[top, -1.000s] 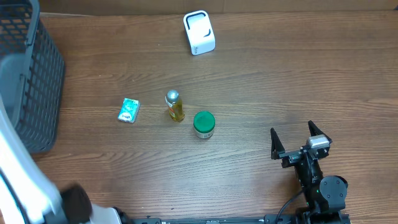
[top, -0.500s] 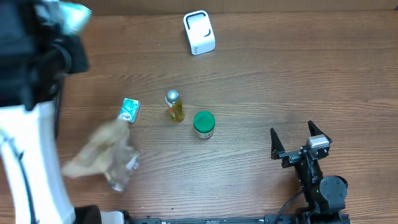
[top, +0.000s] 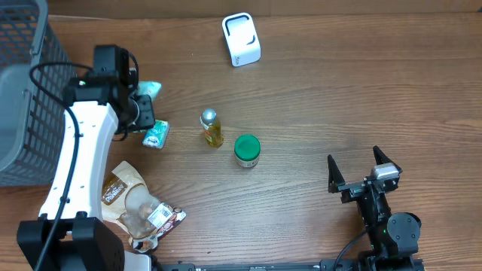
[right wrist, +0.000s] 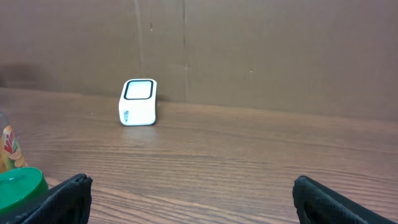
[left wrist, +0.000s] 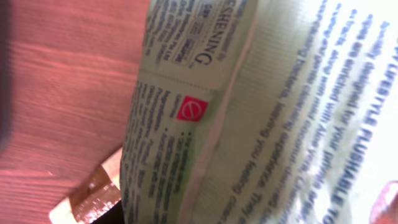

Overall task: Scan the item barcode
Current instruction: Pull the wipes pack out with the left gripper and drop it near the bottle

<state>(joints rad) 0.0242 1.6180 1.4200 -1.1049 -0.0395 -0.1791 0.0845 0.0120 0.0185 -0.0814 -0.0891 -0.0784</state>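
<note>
The left gripper [top: 143,102] had swung in from over the basket [top: 19,38] and held a flushable wipes pack [top: 151,89] pinched above the table. The brown snack bag [top: 139,209], airborne before, lay flat. The right gripper [top: 352,175] stayed wide open and empty.

"FLUSHABLE", red square symbol: on wipes pack [left wrist: 280,93].

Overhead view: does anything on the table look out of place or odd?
Yes. The crumpled brown plastic snack bag lies askew at the wooden table's front-left edge, beside the left arm's base, apart from the other items.
</note>
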